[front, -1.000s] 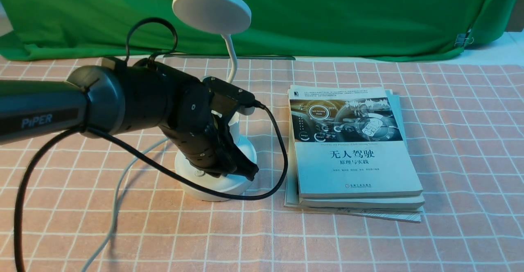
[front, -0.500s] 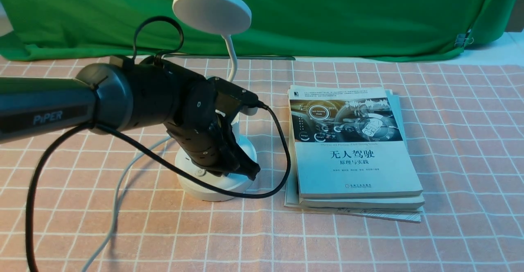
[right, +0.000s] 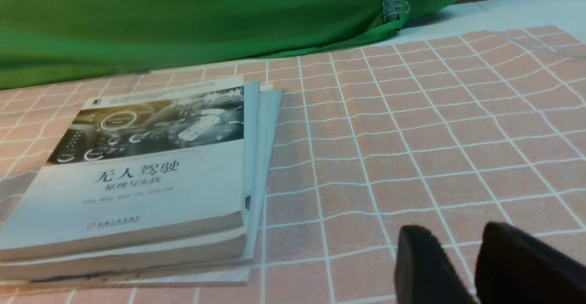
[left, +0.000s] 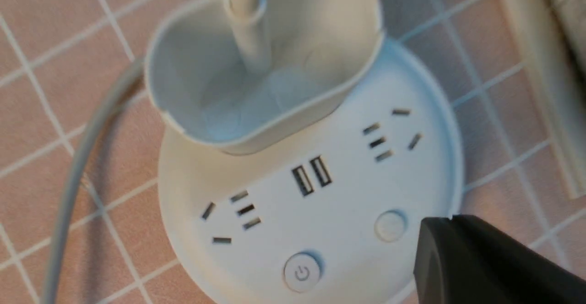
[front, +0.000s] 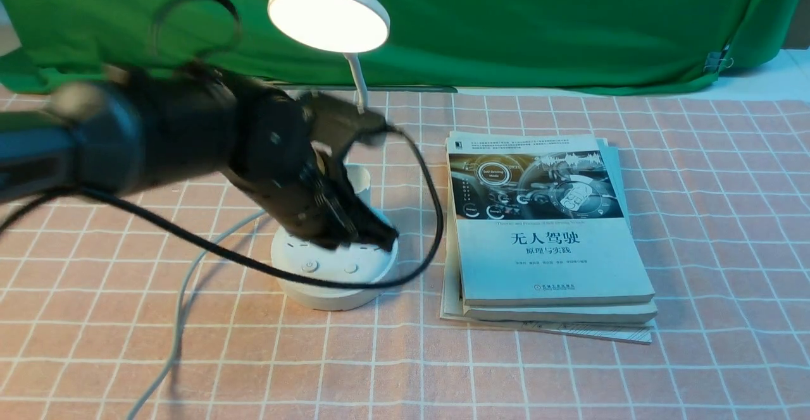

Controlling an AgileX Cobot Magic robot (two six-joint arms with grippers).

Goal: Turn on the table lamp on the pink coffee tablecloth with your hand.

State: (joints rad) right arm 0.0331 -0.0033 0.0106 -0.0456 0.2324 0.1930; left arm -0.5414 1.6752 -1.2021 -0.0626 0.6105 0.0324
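The white table lamp stands on the pink coffee tablecloth [front: 696, 217]. Its disc head [front: 328, 14] glows brightly. Its round base [front: 335, 274] shows two buttons at the front. My left gripper [front: 386, 236] is shut and empty, motion-blurred, just above the base's back right part. In the left wrist view the shut tip [left: 451, 219] sits beside the plain round button [left: 390, 225], with the power button [left: 302, 272], the sockets and the cup holder [left: 256, 89] in sight. My right gripper [right: 458, 233] is open and empty, low over the cloth.
A stack of books [front: 544, 230] lies right of the lamp and shows in the right wrist view [right: 146, 171]. The lamp's white cord [front: 183, 293] runs to the front left. My arm's black cable [front: 436, 217] hangs in front of the base. A green backdrop [front: 538, 21] hangs behind.
The lamp head went from dark to lit. My left gripper lifted and pulled back from the front of the base, uncovering both buttons.
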